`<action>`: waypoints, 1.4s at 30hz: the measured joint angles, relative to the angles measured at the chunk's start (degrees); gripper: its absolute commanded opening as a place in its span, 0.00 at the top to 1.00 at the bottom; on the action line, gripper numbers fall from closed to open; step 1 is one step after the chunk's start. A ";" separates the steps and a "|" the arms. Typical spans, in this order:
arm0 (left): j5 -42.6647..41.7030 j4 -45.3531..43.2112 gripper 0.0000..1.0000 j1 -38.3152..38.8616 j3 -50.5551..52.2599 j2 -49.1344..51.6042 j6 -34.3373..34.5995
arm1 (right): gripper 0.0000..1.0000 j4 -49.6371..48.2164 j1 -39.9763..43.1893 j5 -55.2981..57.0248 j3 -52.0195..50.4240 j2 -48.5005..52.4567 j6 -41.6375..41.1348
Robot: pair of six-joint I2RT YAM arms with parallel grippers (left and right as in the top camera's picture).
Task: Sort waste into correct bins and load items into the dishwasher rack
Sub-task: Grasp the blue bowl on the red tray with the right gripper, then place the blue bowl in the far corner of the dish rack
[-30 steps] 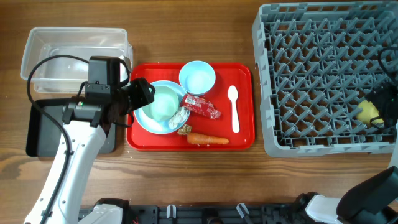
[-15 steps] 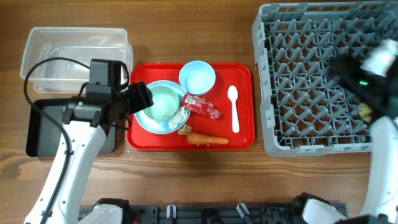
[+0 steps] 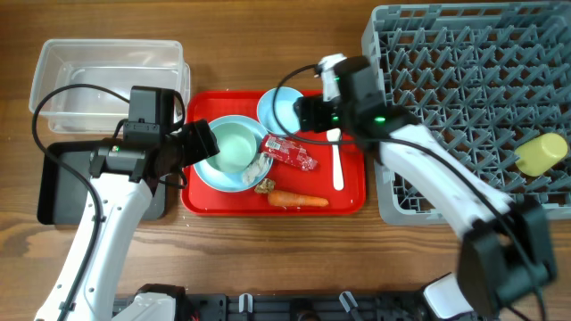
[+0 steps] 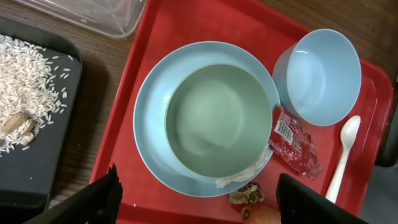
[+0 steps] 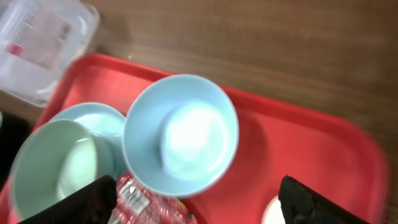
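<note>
At the red tray's (image 3: 348, 192) near edge the carrot (image 3: 299, 200) lies unsorted. Mid-tray, the left hand (image 3: 203, 140) stays released over the pale green bowl (image 3: 234, 147). At the far edge the right hand (image 3: 308, 111), also released, has swung above the light blue bowl (image 3: 282, 111). It has left the yellow cup (image 3: 542, 153) in the dishwasher rack (image 3: 446, 89), well right of the tray; that bowl is likely next.
</note>
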State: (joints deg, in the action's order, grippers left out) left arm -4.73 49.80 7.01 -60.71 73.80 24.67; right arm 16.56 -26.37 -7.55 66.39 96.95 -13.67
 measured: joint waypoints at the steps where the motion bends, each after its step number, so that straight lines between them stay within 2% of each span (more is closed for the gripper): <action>1: 0.02 0.09 0.19 0.00 0.00 0.00 0.00 | 0.23 -1.16 -0.52 0.24 0.00 2.14 -1.18; 5: 0.20 0.17 0.19 0.00 0.00 0.00 0.00 | 0.33 -4.81 -1.36 1.40 0.00 8.76 -7.23; 6: 0.22 0.20 0.19 0.00 0.00 0.00 0.00 | 0.38 -5.09 -1.36 1.84 0.00 9.73 -8.52; 8: 0.22 0.20 0.19 0.00 0.00 0.00 0.00 | 0.57 -5.14 -1.33 3.10 0.00 11.45 -11.10; 10: 0.22 0.20 0.19 0.00 0.00 0.00 0.00 | 0.67 -5.07 -1.36 4.02 0.00 12.44 -13.31; 11: 0.22 0.20 0.19 0.00 0.00 0.00 0.00 | 0.69 -5.03 -1.36 4.35 0.00 12.68 -13.97; 15: 0.22 0.20 0.19 0.00 0.00 0.00 0.00 | 0.87 -4.26 -1.36 5.22 0.00 12.74 -15.85; 17: 0.22 0.20 0.19 0.00 0.00 0.00 0.00 | 0.91 -2.73 -1.36 6.29 0.00 12.74 -17.18; 20: 0.22 0.17 0.19 0.00 0.00 0.00 0.00 | 0.96 -0.87 -1.33 8.24 0.00 12.74 -18.21; 29: 0.22 0.17 0.19 0.00 0.00 0.00 0.00 | 0.96 0.63 0.24 10.84 -0.02 9.88 -17.86; 36: 0.22 0.17 0.19 0.00 0.00 0.00 0.02 | 0.96 2.71 9.44 17.79 0.00 -16.44 -8.20; 39: 0.22 0.17 0.18 0.00 0.00 0.00 0.00 | 0.96 2.38 14.56 20.02 0.22 -24.35 -0.87; 42: 0.22 0.15 0.18 0.00 0.00 0.00 0.00 | 0.96 1.57 20.17 23.28 0.20 -28.17 6.95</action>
State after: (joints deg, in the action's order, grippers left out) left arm -4.51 49.95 7.01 -60.71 73.80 24.67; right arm 18.13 -6.20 15.73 66.59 68.77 -6.72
